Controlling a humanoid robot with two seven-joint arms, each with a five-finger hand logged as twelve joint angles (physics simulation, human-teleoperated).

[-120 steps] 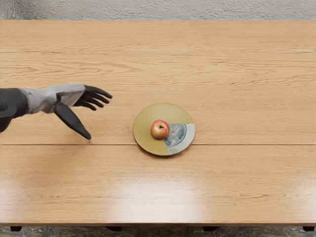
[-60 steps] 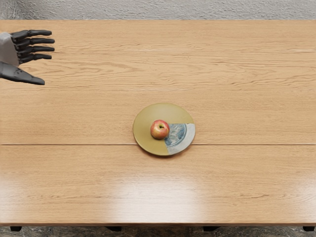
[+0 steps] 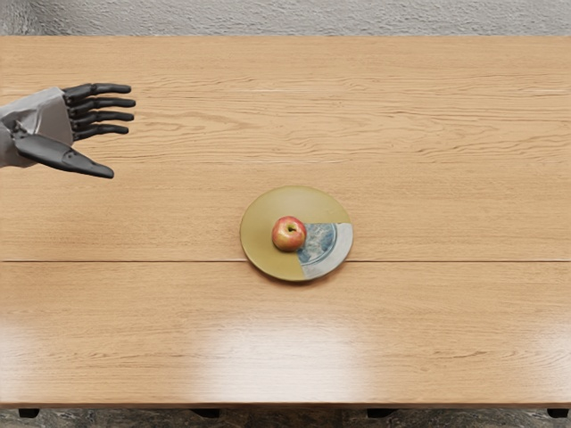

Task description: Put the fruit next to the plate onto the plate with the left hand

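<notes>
**One open hand, one apple already on the plate**

Our left hand (image 3: 67,129) hangs over the far-left part of the table (image 3: 428,134), its arm coming in from the left edge. The four fingers (image 3: 107,102) lie straight and close together, pointing right. The thumb (image 3: 71,159) juts out below them, and the palm holds nothing. We see no right arm.

Outward from the hand there is bare wood. Well apart from it, near the middle of the table, lies the plate (image 3: 268,209), ochre with a blue-grey wedge on its right side. The apple (image 3: 288,234) sits upright on the plate, a little left of centre and touching the edge of the wedge. We see no other fruit beside the plate.

We judge the placing done, so the step in hand is only to take the arm away cleanly. To do that well, we carry the hand high above the wood with its fingers loose. We draw it off to the left rather than across the plate. We also go gently enough that nothing jars the table, since a round apple on a shallow plate could roll if knocked.
</notes>
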